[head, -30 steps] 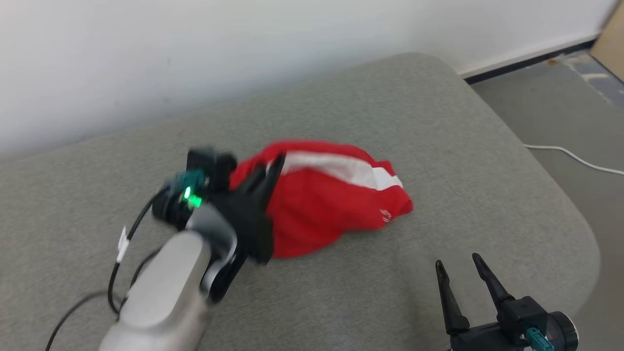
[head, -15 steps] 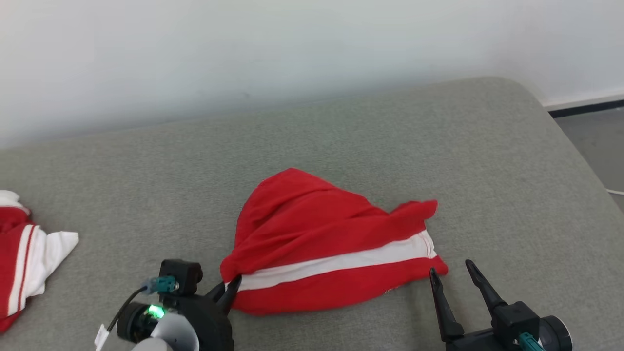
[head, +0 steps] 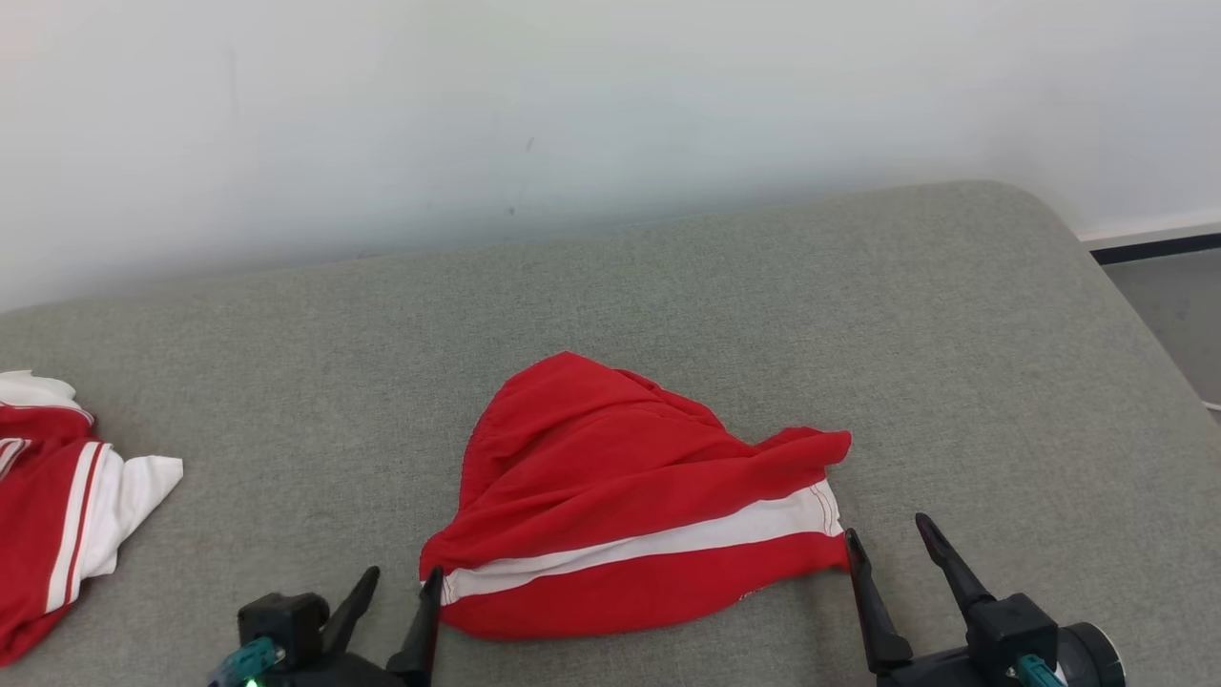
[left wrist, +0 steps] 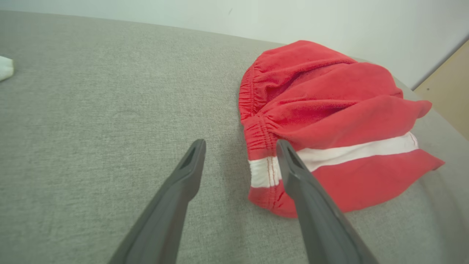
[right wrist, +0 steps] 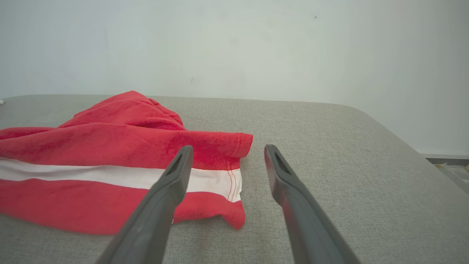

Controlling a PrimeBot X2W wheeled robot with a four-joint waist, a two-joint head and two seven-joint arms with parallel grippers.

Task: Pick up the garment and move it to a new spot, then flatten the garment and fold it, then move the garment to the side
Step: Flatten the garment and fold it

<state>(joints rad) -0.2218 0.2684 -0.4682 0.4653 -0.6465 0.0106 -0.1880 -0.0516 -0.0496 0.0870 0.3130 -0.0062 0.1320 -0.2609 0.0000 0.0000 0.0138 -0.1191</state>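
Observation:
The garment (head: 630,496) is a pair of red shorts with a white side stripe, lying crumpled on the grey cushion (head: 668,286) near its front middle. My left gripper (head: 401,577) stands open at the garment's lower left corner, its right finger just beside the elastic waistband (left wrist: 260,135), with nothing held. At the hem's lower right corner, my right gripper (head: 882,536) is open too. The left wrist view has the garment (left wrist: 329,117) right of the open fingers. From the right wrist, the stitched hem (right wrist: 231,176) shows in the gap between the open fingers.
Another red and white garment (head: 57,487) lies at the cushion's far left. A pale wall (head: 572,114) runs behind the cushion. The cushion's rounded right edge drops to grey floor (head: 1173,296) with a dark baseboard.
My left gripper has opened and let go of the garment, which now lies on the cushion. The head camera has swung, bringing the second garment into sight on the left.

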